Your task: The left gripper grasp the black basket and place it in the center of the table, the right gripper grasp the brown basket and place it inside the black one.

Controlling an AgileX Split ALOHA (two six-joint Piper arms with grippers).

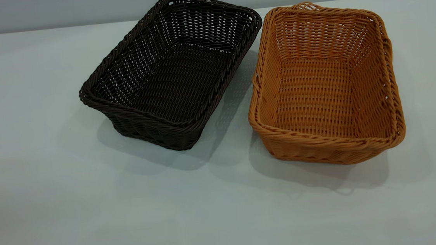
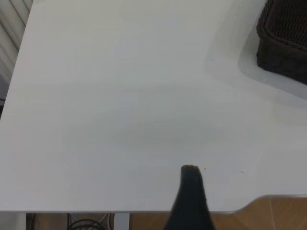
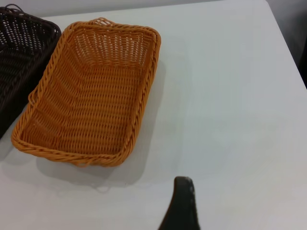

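The black basket (image 1: pixel 173 73) stands on the table (image 1: pixel 54 213) left of centre, turned at an angle. The brown basket (image 1: pixel 324 87) stands just to its right, close beside it but apart. Both are upright and empty. Neither gripper shows in the exterior view. In the left wrist view only a dark part of the left gripper (image 2: pixel 192 196) shows, over bare table near its edge, well away from the black basket's corner (image 2: pixel 285 40). In the right wrist view a dark part of the right gripper (image 3: pixel 182 203) hangs over the table, short of the brown basket (image 3: pixel 91 96).
The table edge (image 2: pixel 144 211) and the floor below it lie close under the left gripper. The black basket (image 3: pixel 19 62) also shows beside the brown one in the right wrist view. Bare tabletop lies in front of both baskets.
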